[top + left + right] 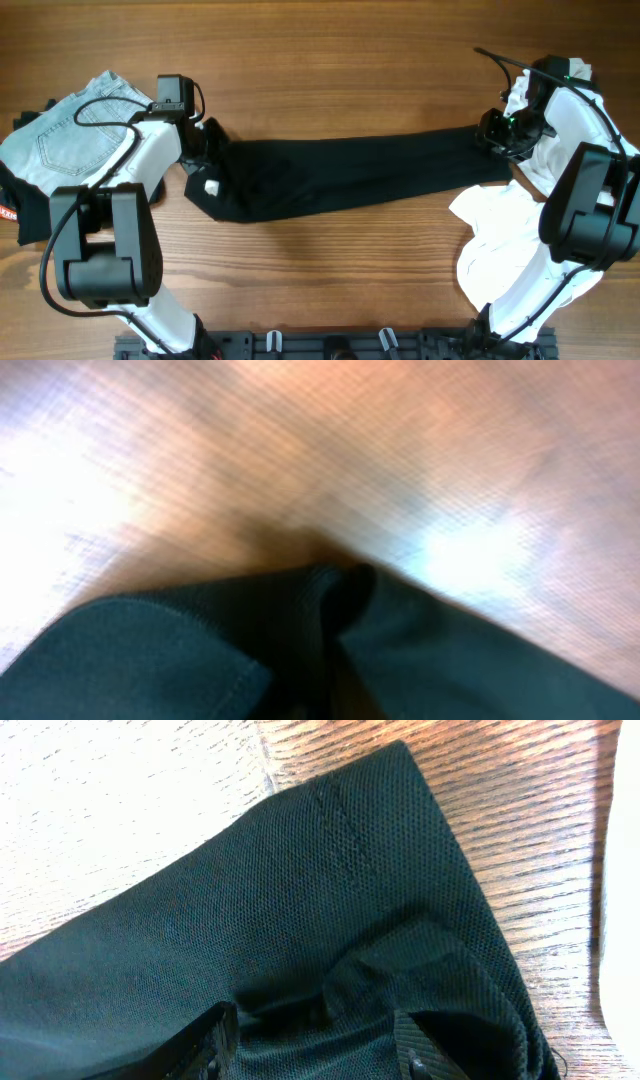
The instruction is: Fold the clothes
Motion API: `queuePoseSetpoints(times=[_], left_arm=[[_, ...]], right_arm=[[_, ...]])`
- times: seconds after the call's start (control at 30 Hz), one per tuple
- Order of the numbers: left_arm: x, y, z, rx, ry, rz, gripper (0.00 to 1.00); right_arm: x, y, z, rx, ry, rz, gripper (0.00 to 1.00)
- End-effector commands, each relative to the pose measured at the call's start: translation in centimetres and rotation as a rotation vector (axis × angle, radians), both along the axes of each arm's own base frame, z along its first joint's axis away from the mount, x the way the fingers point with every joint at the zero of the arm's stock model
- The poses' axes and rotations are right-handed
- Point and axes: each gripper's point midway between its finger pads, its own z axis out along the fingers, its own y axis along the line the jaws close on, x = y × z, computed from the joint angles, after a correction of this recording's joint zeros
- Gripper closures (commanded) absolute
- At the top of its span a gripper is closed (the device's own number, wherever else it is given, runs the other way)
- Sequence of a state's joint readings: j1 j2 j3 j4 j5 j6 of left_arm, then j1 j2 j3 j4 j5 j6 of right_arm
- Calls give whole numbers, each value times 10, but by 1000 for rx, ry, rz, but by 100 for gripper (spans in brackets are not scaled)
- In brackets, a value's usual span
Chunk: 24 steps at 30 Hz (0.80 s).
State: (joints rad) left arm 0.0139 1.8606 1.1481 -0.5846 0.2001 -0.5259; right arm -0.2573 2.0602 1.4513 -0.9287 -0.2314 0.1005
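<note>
The clothes (pixel 340 175), a long black fabric top, lie stretched in a band across the table between both arms. A small white label (pixel 211 186) shows near its left end. My left gripper (pixel 208 150) sits on that left end, shut on a bunched fold of the clothes (pixel 330 610); its fingers are hidden in the left wrist view. My right gripper (pixel 497 133) is over the right end. In the right wrist view its gripper (pixel 315 1035) stands open, fingers (pixel 205 1045) apart, with a loose ridge of the mesh fabric (pixel 330 870) between them.
A light-blue denim garment (pixel 70 130) lies at the back left, over something dark (pixel 25 215) at the table's left edge. A big white garment (pixel 515 250) is heaped at the right, under and around the right arm. Bare wood (pixel 330 70) runs behind the clothes.
</note>
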Motion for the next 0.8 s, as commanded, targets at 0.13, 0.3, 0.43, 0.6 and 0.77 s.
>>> queuePoseSetpoints(times=[0.13,0.3,0.43,0.6,0.77], left_arm=[[37,3,22,-15,-164,12,96],[84,44,71,-1,-326,103,96],[87,44,81,-55,-341,95,37],[47,22,58,-86,-151,55,0],[6,14,45,-97,29,51,0]], right_arm=[[18,-5,5,14,-48,7,48],[56,2,51,83,-182,18,46],[46,5,57,72,-173,163,43],[22,12,44,87,-126,321,37],[-11,22,-2,123,-53,333,34]])
